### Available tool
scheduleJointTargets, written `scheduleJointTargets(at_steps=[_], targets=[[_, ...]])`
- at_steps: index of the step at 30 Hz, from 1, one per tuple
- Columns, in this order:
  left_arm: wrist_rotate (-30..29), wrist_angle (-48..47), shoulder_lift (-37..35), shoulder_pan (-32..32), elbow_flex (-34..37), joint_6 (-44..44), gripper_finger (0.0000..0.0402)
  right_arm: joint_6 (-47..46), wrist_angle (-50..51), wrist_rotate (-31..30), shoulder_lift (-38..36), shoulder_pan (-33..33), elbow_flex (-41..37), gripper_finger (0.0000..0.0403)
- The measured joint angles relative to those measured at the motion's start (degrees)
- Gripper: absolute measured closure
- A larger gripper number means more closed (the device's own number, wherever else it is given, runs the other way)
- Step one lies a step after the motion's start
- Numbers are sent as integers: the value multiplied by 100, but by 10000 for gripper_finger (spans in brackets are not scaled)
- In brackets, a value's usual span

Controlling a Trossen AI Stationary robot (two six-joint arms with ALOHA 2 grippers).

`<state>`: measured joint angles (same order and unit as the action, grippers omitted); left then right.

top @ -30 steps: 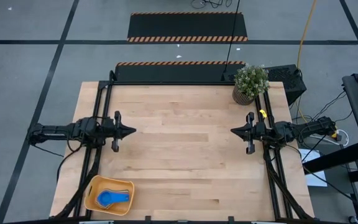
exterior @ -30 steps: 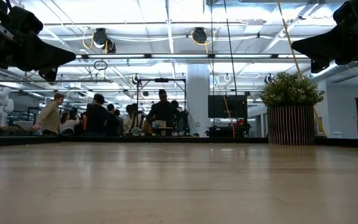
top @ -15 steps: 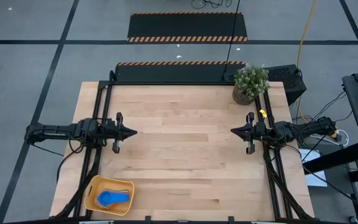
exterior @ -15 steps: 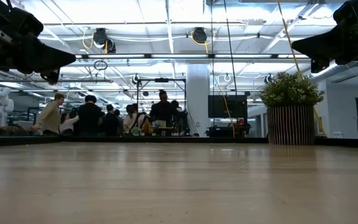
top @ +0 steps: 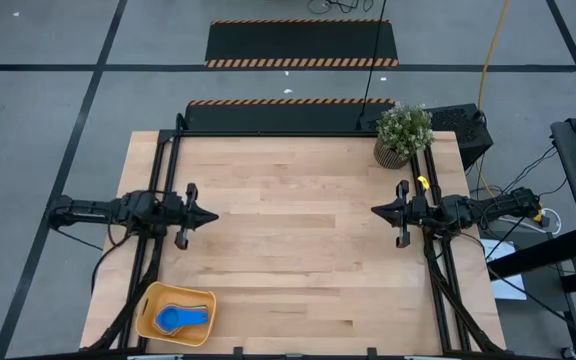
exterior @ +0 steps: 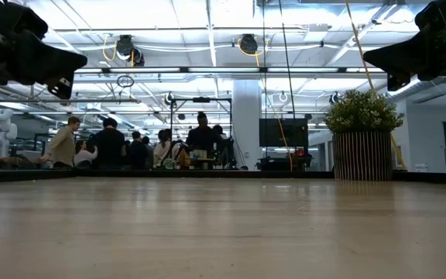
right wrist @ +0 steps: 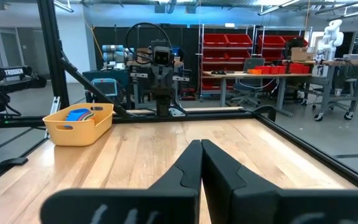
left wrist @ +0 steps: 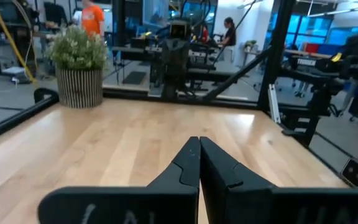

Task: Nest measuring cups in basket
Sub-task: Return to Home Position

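Basket (top: pixel 148 303) holding measuring cups (top: pixel 182 317), front-left corner; potted plant (top: pixel 402 133) back-right; left gripper (top: pixel 212 213), right gripper (top: pixel 375 211) clenched.

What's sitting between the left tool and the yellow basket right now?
Nothing. In the high view, only bare wooden table lies between the shut left tool and the basket, which holds the measuring cups.

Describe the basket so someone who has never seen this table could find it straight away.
In the high view, find the wooden table and go to its bottom-left corner, diagonally opposite the potted plant. There sits the basket, a shallow yellow-orange tub with rounded corners. Unlike the plant's round pot, it is rectangular and holds blue measuring cups.
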<state>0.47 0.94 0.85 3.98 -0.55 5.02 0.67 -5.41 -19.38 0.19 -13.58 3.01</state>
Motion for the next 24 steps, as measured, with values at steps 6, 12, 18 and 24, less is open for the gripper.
scheduleJointTargets(at_steps=[6,12,18,24], targets=[[-188,49,-71,28,-11,-274,401,0,3,0,0,-1,0,403],[-243,26,-71,28,-10,-245,401,0,2,0,0,-2,0,403],[-109,-42,68,28,-18,-170,398,0,2,0,0,-2,0,403],[-107,-48,112,28,-18,-168,373,0,2,0,0,-1,0,403]])
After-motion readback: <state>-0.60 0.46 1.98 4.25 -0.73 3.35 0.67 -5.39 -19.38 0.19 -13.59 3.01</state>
